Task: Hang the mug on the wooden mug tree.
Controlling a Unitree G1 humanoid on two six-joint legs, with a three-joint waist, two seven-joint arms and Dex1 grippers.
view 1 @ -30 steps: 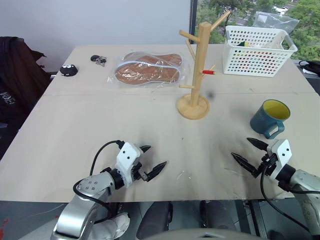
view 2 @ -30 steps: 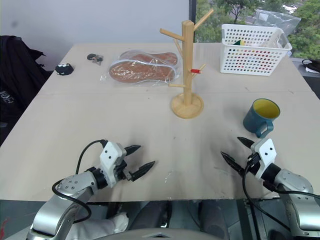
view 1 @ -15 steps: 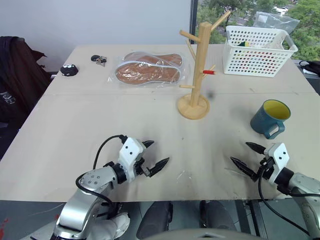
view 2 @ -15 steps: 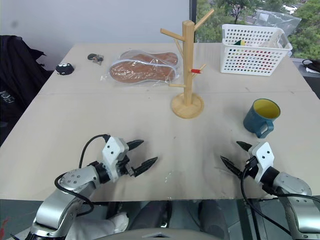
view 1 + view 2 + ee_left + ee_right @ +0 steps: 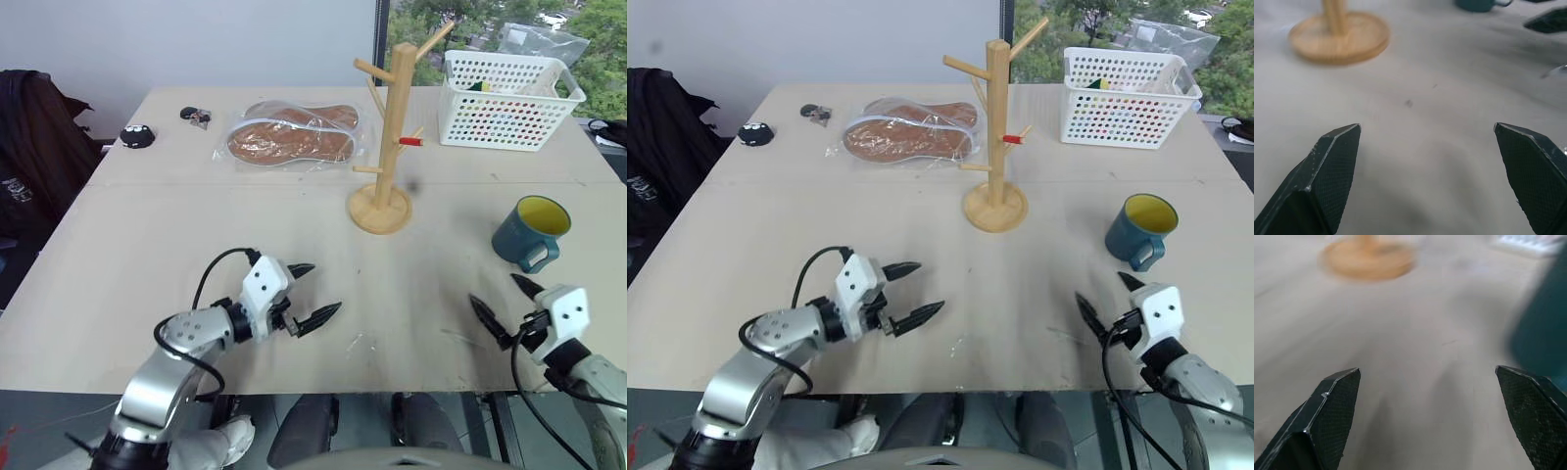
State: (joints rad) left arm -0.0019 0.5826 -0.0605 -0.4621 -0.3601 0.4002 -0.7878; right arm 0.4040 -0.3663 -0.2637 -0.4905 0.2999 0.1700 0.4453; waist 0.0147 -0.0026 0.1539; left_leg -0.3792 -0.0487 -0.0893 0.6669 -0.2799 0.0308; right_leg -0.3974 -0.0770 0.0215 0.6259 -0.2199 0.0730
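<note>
Resting upright on the table (image 5: 196, 245), the mug (image 5: 529, 233) sits at about 3 o'clock from table centre, near the right edge, yellow inside showing, loop handle turned toward the near edge. Wooden mug tree (image 5: 390, 137) stands at roughly 12 o'clock from centre on its round disc base, pegs bare, one red-tipped peg pointing right; mug and tree well apart. Right gripper (image 5: 505, 305) hovers near the front edge at about 6 o'clock from the mug, just short of it, fingers spread wide, nothing between them. Left gripper (image 5: 309, 294) hangs over the near middle of the table at about 7 o'clock from the tree base, fingers also spread, empty, pointing toward the right. White perforated basket (image 5: 509, 98) at 2 o'clock on the far side; bagged brown insoles (image 5: 291, 137) at 11 o'clock; small black object (image 5: 135, 136) and keys (image 5: 197, 117) at the far-left corner.
</note>
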